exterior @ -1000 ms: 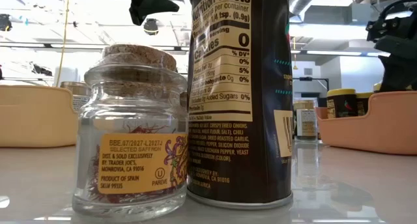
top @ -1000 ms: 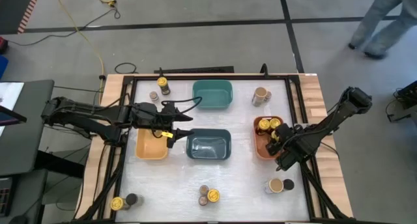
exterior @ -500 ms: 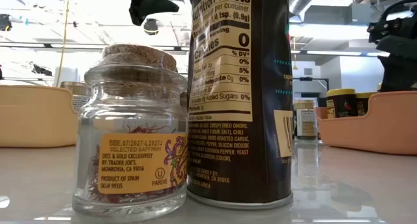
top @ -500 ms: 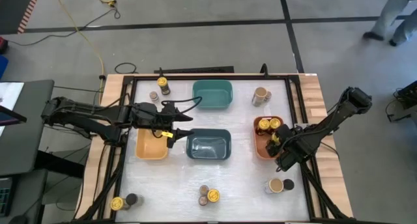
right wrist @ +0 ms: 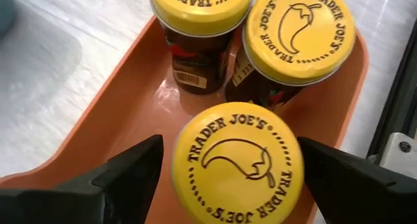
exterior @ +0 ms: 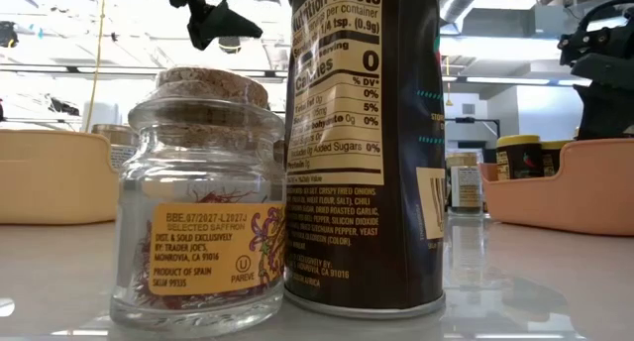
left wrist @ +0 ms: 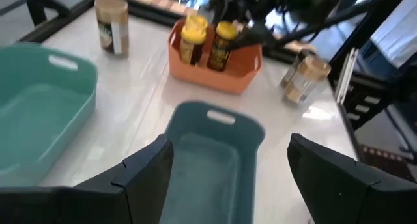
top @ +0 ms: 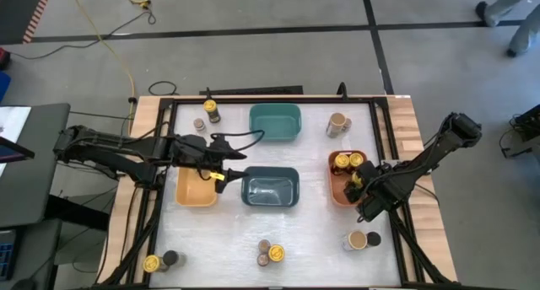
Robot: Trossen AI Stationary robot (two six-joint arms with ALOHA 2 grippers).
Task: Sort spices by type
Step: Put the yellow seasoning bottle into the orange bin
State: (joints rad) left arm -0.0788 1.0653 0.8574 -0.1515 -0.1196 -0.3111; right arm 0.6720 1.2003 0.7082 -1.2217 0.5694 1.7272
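Three yellow-lidded spice jars stand in the orange bin (right wrist: 98,120) at the table's right. My right gripper (right wrist: 229,152) hangs open over the bin, one finger on each side of the nearest jar (right wrist: 238,165), which stands on the bin floor. My left gripper (left wrist: 228,165) hovers open and empty by the far left corner of the dark-blue bin (left wrist: 208,152), between it and the yellow bin (top: 194,191). More jars stand about the table: a tan-topped one (top: 337,121) at far right, a pair (top: 363,238) at near right, and a cluster (top: 270,253) at the near middle.
A teal bin (top: 275,121) sits at the far middle. Two jars (top: 205,115) stand at the far left and two (top: 160,260) at the near left corner. A cork-topped glass jar (exterior: 203,202) and a tall dark jar (exterior: 362,143) fill the low view.
My left gripper has tipped its fingers downward toward the dark-blue bin while staying in place. The jars and bins have not moved.
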